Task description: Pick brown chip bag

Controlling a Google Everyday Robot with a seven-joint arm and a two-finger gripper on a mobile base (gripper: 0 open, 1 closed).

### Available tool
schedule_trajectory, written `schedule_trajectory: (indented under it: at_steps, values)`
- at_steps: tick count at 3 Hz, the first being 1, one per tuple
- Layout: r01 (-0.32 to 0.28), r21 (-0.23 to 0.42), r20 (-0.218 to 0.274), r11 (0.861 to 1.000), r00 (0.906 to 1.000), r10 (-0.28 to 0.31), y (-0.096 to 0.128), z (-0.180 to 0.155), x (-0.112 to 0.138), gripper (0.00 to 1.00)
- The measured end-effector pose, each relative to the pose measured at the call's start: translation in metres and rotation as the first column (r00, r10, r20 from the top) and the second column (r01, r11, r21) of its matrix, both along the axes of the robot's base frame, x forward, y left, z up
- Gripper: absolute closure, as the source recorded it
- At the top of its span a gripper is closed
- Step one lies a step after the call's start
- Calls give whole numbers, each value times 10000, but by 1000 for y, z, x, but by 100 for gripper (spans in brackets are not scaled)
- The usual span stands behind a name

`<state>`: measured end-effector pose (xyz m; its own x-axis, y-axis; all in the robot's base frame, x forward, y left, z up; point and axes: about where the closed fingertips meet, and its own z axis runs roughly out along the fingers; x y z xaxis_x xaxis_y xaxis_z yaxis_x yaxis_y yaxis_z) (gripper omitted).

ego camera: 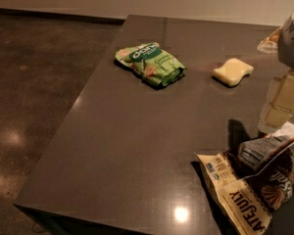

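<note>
The brown chip bag [257,180] is at the lower right, crinkled, dark brown and cream, with "ATE JULY" lettering on its near corner. Its right part runs out of view. My gripper [277,117] comes down along the right edge, with cream-coloured segments under a grey arm. Its lower end appears in view right at the bag's upper edge. It is well above the bag, not touching it.
The dark table [137,146] has its left edge and near left corner toward the floor. A green snack bag [149,63] lies at the far middle and a pale yellow sponge [233,71] right of it. A pale object [269,39] shows at the far right, partly behind the arm.
</note>
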<state>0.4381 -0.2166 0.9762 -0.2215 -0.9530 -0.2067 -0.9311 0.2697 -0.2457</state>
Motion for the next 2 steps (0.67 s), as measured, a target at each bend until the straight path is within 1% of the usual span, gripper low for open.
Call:
schedule_trajectory:
  at_steps: [1, 2]
  values:
    - [0, 0, 2, 10000, 10000, 0, 0, 0, 0, 0]
    - [-469, -35, -245, 9989, 9986, 468, -5, -2, -5, 0]
